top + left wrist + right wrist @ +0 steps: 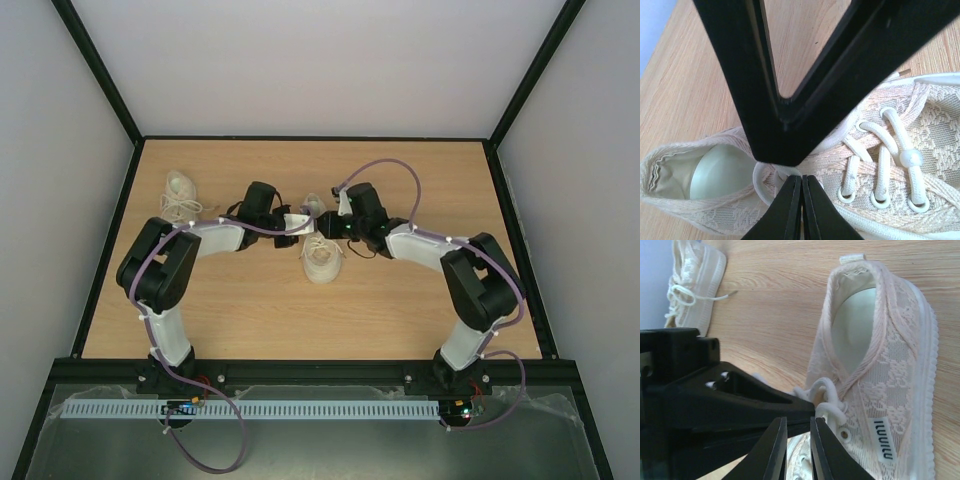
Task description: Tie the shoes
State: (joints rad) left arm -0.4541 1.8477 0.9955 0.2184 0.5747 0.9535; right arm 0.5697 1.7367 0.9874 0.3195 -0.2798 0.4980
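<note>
One cream-white sneaker (322, 260) lies mid-table between both grippers. It also shows in the left wrist view (890, 150) and the right wrist view (880, 370). My left gripper (801, 179) is shut, its tips pinching a white lace loop (761, 175) beside the shoe's opening. My right gripper (797, 422) is just above the top eyelets, tip to tip with the left. Its jaws are a narrow gap apart with nothing between them, next to a bunched lace (832, 400). The second sneaker (181, 193), also in the right wrist view (695, 285), lies at the far left, laces loose.
The wooden table (420, 300) is bounded by a black frame and pale walls. Both arms reach in from the near edge and meet over the middle shoe. The left gripper's black body (740, 400) crosses in front of the right gripper.
</note>
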